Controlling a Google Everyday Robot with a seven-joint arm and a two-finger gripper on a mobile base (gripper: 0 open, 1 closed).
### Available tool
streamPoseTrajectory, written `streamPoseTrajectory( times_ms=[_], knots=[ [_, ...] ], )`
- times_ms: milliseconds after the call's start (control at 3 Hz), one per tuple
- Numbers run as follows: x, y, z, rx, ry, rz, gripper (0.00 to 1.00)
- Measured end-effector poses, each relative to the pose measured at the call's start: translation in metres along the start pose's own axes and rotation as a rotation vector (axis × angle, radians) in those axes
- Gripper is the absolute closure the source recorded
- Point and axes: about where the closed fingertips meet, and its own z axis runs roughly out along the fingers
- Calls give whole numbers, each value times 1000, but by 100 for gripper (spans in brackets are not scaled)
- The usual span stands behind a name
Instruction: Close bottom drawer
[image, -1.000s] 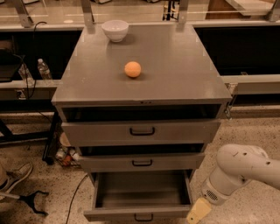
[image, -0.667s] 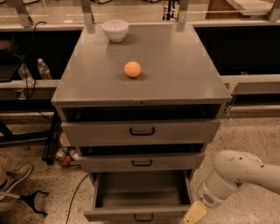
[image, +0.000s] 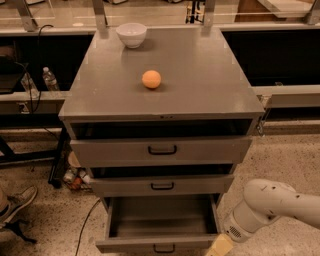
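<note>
Now bottom drawer (image: 162, 220) juts frontward, long sideways; claw (image: 219, 246) near corner, grip untellable.

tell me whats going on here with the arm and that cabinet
A robot arm is working at a grey metal cabinet whose bottom drawer stands pulled well out, not yet closed. Its tool sits low by the drawer's front corner nearest the arm, at the picture's bottom edge; whether it touches is unclear. An orange ball and a white bowl rest on the cabinet top.
</note>
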Motion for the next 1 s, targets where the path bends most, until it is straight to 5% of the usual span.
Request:
streamPoseTrajectory(
  times_ms=[333, 1000],
  knots=[
    [1, -7, 21, -28, 9, 15, 0],
    [11, -38, 100, -107, 28, 88, 50]
  ],
)
